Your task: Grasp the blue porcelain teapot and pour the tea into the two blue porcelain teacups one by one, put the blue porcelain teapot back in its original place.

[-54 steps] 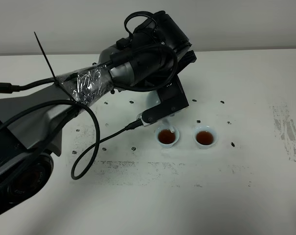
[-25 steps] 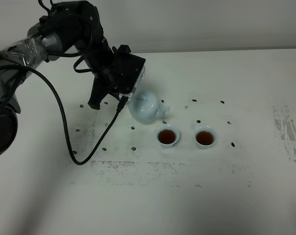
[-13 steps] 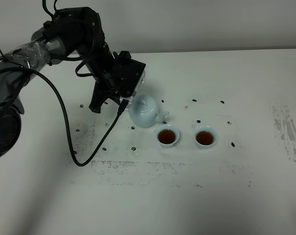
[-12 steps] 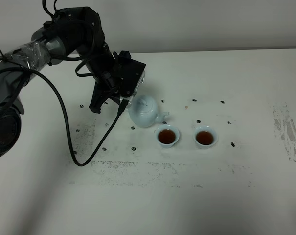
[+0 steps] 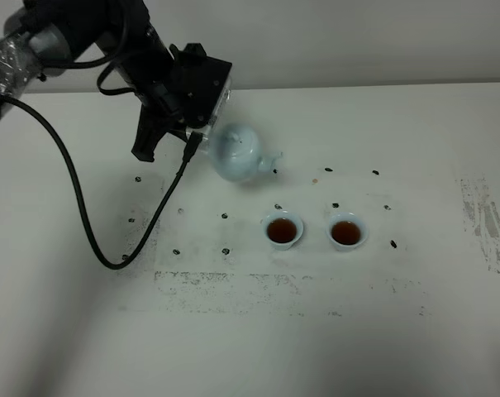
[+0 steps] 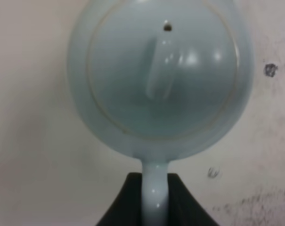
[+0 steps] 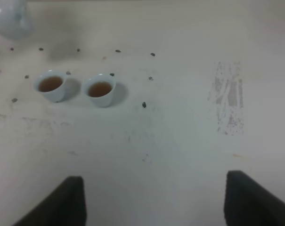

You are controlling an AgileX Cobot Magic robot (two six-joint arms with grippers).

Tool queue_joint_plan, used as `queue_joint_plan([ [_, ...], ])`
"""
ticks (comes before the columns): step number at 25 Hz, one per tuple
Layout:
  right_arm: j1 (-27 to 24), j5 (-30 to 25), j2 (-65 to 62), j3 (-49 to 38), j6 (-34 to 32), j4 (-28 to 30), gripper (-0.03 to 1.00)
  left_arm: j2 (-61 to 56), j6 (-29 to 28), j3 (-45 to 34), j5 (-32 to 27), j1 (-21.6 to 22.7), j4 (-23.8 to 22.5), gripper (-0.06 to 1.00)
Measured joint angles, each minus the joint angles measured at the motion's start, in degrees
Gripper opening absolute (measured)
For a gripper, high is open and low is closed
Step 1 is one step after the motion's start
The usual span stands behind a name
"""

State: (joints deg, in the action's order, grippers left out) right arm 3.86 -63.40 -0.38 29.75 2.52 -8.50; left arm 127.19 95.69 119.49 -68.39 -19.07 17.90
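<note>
The pale blue porcelain teapot (image 5: 240,154) hangs above the table at back left of the cups, spout toward the right. My left gripper (image 5: 207,142) is shut on its loop handle; in the left wrist view the teapot (image 6: 157,80) fills the frame and the dark fingers (image 6: 121,207) clamp the handle. Both blue porcelain teacups hold brown tea: one (image 5: 283,230) on the left, the other (image 5: 346,232) on the right, side by side. The right wrist view shows the same cups (image 7: 51,85) (image 7: 100,89) from afar, with my right gripper (image 7: 154,200) open and holding nothing.
A black cable (image 5: 109,240) loops from the left arm down onto the white table (image 5: 415,314). Small dark specks dot the surface around the cups. A scuffed patch (image 5: 481,219) marks the right side.
My left arm has carried the teapot back and to the left, away from the left cup. The cups have not moved.
</note>
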Motion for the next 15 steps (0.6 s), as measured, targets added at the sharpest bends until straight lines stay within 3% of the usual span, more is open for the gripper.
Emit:
queue_joint_plan([
  [8, 0.0, 0.0, 0.0, 0.0, 0.0, 0.0, 0.59, -5.7, -4.8, -0.4, 0.0, 0.0, 1.7, 0.01],
  [15, 0.0, 0.0, 0.0, 0.0, 0.0, 0.0, 0.59, -7.5, -8.7, -5.7, 0.1, 0.1, 1.4, 0.01],
])
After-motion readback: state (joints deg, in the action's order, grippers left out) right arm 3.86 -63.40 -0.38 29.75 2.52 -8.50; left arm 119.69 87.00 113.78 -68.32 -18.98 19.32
